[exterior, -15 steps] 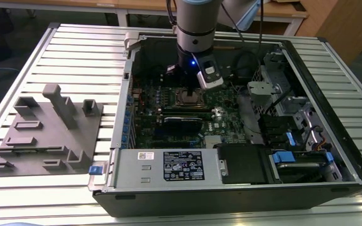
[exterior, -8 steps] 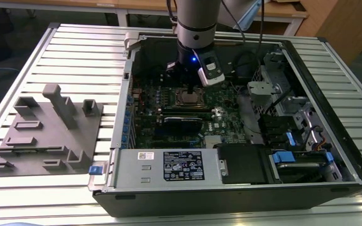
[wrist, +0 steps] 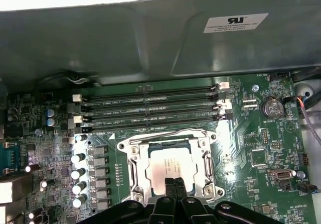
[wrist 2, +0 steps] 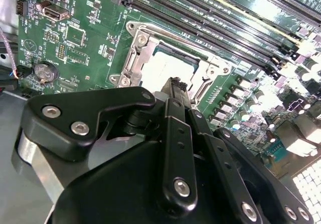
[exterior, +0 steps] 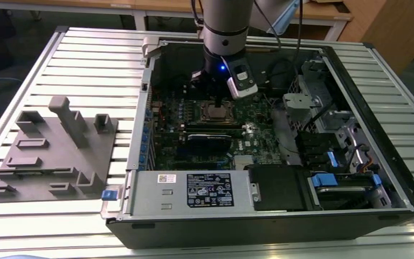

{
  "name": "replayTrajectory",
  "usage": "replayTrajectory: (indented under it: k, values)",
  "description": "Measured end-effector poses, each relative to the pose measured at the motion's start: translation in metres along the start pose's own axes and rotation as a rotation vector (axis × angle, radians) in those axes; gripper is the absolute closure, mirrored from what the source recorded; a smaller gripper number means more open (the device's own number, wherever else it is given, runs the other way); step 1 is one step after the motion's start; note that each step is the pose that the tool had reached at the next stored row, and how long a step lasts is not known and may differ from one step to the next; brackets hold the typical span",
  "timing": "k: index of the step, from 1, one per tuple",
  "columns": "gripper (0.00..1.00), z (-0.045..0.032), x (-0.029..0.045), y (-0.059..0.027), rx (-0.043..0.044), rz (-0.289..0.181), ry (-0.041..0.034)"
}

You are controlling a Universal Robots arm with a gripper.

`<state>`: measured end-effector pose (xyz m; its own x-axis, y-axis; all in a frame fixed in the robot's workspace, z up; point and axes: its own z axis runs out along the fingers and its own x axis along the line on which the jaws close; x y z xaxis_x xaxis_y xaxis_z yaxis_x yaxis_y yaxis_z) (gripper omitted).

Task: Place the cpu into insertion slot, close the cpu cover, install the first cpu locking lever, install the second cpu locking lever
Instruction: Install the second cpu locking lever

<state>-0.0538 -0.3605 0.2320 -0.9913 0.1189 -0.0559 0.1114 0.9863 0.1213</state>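
Observation:
The cpu (wrist: 168,166) lies flat in the insertion slot, its pale silver top showing in both wrist views (wrist 2: 160,68). A dark strip of the slot (wrist: 168,144) shows at one edge. The silver cpu cover (wrist: 136,166) lies down around the chip, its frame (wrist 2: 138,58) bordering the window. My gripper (wrist: 174,185) hangs just over the chip's near edge, its black fingertips pressed together with nothing between them (wrist 2: 175,86). In the exterior view the arm reaches straight down into the open case above the socket (exterior: 218,111). The locking levers lie flat along the frame's sides.
Long black memory slots (wrist: 150,108) run beside the socket. A coin battery (wrist: 272,107) and a row of capacitors (wrist: 77,174) flank it. The case wall (wrist: 150,33) rises behind. A grey fixture tray (exterior: 52,151) sits at the exterior view's left, the power supply (exterior: 192,189) in front.

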Motion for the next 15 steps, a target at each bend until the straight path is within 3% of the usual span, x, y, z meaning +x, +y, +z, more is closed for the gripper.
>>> replayTrajectory:
  k: [15]
  values:
    - [0.89,-0.0037,-0.0003,0.0005,-0.0001,0.0,0.0]
